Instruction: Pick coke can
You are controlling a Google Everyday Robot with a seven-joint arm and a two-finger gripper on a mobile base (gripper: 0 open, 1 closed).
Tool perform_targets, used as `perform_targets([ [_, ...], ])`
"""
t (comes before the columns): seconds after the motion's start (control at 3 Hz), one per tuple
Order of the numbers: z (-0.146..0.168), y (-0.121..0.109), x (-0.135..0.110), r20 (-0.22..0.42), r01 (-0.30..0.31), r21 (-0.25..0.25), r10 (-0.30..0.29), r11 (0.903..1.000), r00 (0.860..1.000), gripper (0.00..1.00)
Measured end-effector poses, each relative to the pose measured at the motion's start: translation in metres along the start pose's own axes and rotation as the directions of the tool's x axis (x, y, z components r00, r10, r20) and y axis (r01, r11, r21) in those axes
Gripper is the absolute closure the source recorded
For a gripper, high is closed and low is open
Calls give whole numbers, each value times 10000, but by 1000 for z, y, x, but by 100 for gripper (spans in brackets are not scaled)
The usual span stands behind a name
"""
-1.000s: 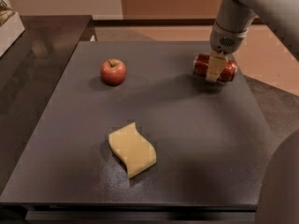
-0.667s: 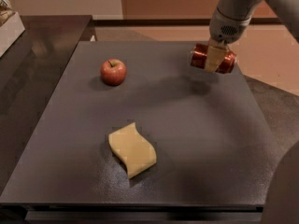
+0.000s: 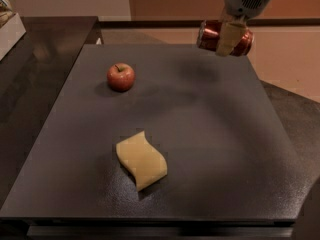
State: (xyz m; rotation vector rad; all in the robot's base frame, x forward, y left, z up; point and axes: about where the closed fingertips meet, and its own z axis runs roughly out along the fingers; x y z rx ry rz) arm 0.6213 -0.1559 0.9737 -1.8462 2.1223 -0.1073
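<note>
The coke can [image 3: 209, 34], red with silvery ends, lies on its side in the air at the upper right, well above the dark table [image 3: 200, 134]. My gripper [image 3: 227, 38] comes down from the top right and is shut on the can, one pale finger across its middle. The can casts a faint shadow on the table's far part.
A red apple [image 3: 120, 77] sits on the table at the far left. A yellow sponge [image 3: 142, 159] lies near the front middle. A dark counter runs along the left, with a white box [image 3: 10, 31] at the far left corner.
The gripper has lifted the coke can off the table's far right part and raised it higher; the apple and sponge have not moved.
</note>
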Motion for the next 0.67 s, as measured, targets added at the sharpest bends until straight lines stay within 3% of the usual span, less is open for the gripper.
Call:
perform_targets([
  [0.33, -24, 2, -13, 287, 611, 394, -622, 9974, 9976, 100],
  [0.67, -23, -2, -16, 356, 628, 537, -647, 9966, 9973, 100],
])
